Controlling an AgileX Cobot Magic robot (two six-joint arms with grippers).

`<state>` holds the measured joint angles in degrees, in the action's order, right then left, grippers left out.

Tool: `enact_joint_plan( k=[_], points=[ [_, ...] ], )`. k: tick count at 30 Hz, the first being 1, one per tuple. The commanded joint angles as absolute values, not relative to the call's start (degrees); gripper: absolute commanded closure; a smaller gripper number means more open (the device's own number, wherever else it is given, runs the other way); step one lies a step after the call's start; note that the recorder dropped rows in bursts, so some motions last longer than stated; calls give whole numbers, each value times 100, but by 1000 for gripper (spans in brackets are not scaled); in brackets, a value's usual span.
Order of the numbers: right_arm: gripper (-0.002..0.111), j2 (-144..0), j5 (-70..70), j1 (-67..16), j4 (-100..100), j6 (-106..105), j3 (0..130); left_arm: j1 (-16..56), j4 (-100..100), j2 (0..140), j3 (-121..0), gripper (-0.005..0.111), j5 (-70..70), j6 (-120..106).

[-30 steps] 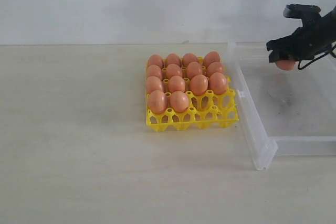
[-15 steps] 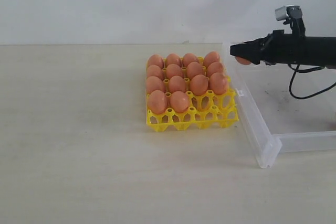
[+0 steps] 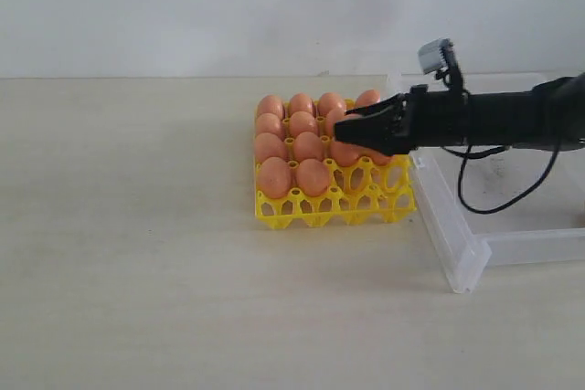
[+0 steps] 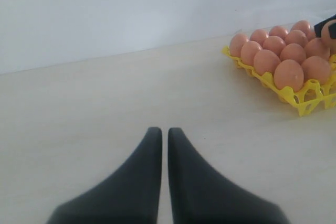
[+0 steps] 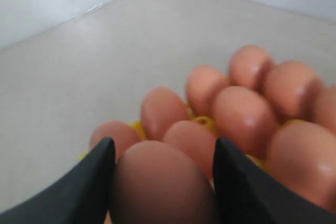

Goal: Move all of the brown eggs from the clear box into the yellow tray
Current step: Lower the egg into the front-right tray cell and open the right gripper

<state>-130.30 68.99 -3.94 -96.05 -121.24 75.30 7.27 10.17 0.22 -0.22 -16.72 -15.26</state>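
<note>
As viewed w/ R jaws over the tray: table (image 3: 137,271) beneath both grippers. Clear box (image 3: 475,244): behind R jaws, alongside R arm. Yellow tray (image 3: 315,212): directly under R jaws; ahead of L jaws, off to one side. Brown eggs (image 3: 292,148): seated in tray cups below R jaws. R gripper (image 3: 358,131): clamped on held egg (image 5: 163,187), just above seated eggs; contact w/ them unclear. L gripper (image 4: 164,132): jaws together, thin slit only.

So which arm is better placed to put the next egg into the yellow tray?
The right. The right gripper holds a brown egg just above the yellow tray, close to its empty front cups. The left gripper is shut, empty, and over the table, apart from the tray.
</note>
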Motion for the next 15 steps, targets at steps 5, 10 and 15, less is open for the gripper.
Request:
enact_joint_plan(
  k=[5,10,15],
  points=[
    [109,-12981,6996,-978,-9166,-12194,7490,704,1009,0,0,103,-1625,-1554],
    [109,-12981,6996,-856,-8748,-12194,7490,704,1009,0,0,103,-1625,-1554],
    [109,-12981,6996,-856,-8356,-12194,7403,704,1009,0,0,103,-1635,-1554]
  ],
)
